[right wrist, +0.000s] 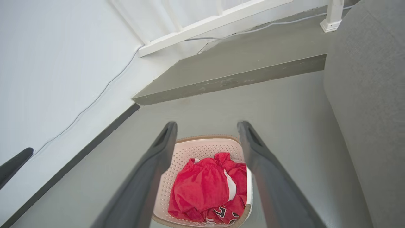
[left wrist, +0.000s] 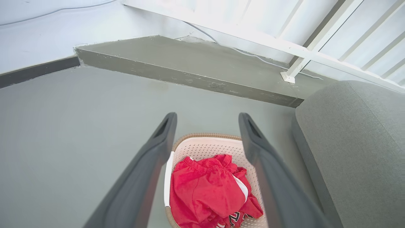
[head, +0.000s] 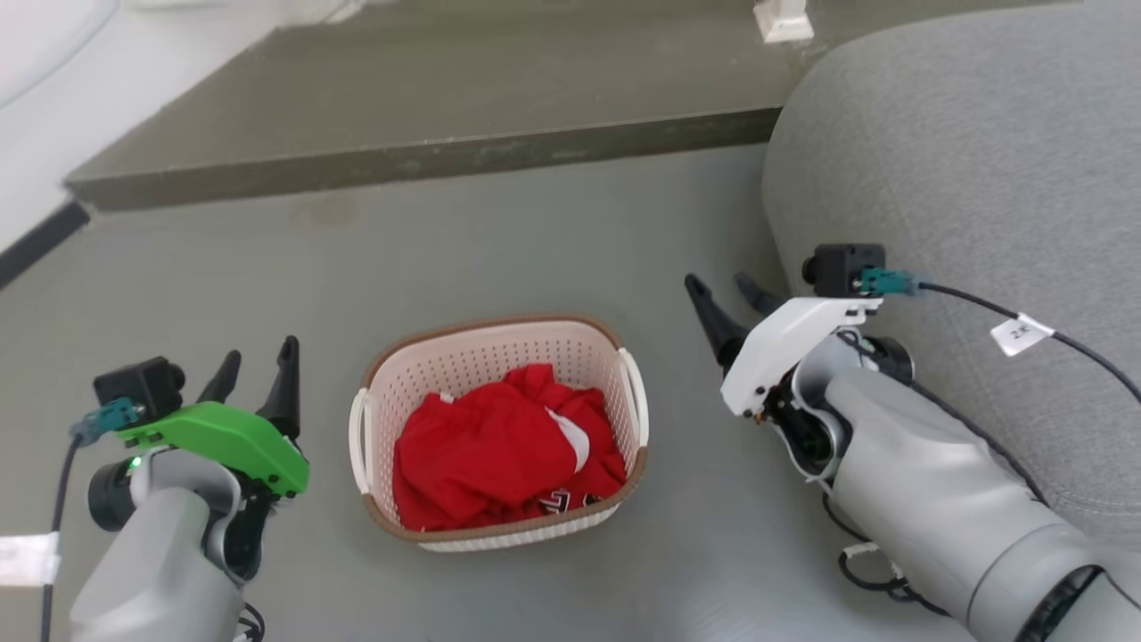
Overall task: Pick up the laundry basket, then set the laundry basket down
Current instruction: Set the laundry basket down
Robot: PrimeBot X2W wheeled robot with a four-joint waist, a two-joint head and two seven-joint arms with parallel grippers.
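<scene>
The laundry basket (head: 481,358) is seen low in the middle of the frame, on the floor (head: 535,241) between the left gripper (head: 261,352) and right gripper (head: 716,282), whose jaws are apart and empty. A tilt, spilling the red garment (head: 499,446), could be caused by uneven grips. The right arm is crowded by the grey sofa (head: 963,160) at upper right

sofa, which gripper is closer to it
Right. The right gripper sits just beside the sofa; the left gripper is on the far side of the basket.
</scene>
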